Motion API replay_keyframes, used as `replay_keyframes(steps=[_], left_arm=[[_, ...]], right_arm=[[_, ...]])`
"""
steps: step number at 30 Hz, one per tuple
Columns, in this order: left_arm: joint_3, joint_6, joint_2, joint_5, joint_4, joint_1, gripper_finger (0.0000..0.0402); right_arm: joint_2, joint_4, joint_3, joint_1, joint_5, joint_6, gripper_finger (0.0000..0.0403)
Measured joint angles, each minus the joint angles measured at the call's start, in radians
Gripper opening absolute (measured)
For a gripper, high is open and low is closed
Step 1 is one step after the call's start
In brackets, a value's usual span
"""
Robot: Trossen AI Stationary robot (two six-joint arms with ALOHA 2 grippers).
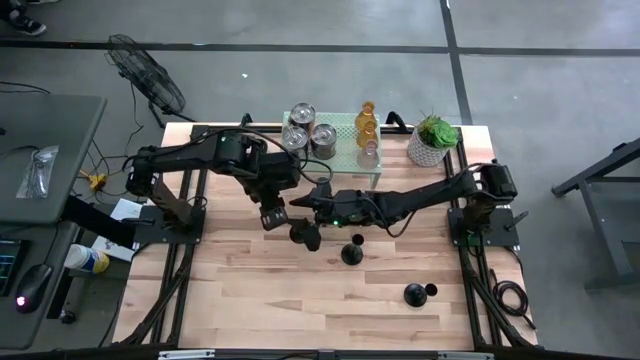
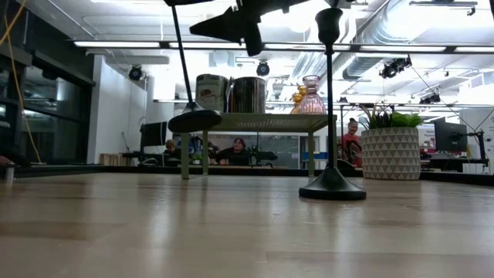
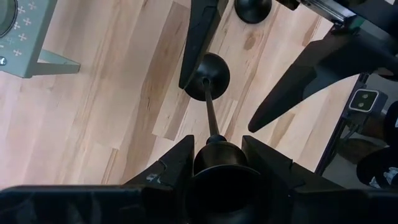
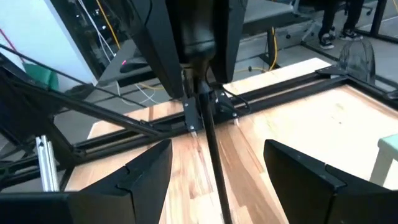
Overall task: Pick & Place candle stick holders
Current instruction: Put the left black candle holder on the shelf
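Observation:
My left gripper (image 3: 217, 148) is shut on a black slim-stemmed candle stick holder (image 3: 211, 109), which hangs in the air, its round base (image 2: 194, 120) well above the table. My right gripper (image 4: 216, 150) is open and level. Its two fingers (image 3: 199, 31) stand on either side of the stem near the top, apart from it. A second black holder (image 2: 332, 185) stands upright on its base on the table. A third black one (image 1: 415, 293) rests near the front right. My left gripper pinches the holder's cup-shaped top end (image 3: 217, 163) between its two fingers. They come from above, slanting steeply down. The holder hangs below them, slightly tilted, stem (image 4: 208, 134) and base lifted clear of the table.
A pale green perforated rack (image 1: 345, 135) at the far edge carries three silver cans (image 1: 312, 128), two amber glass holders (image 1: 367, 120) and a pink one (image 1: 368, 152). A plant in a white pot (image 1: 432, 140) stands to its right. People sit beyond the table.

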Motion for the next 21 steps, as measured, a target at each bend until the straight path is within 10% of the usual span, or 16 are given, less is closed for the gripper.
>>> replay_keyframes(steps=[21], left_arm=[[0.000, 0.013, 0.000, 0.001, -0.001, 0.000, 0.0118]], right_arm=[[0.062, 0.181, 0.000, -0.061, -0.164, -0.162, 0.0246]])
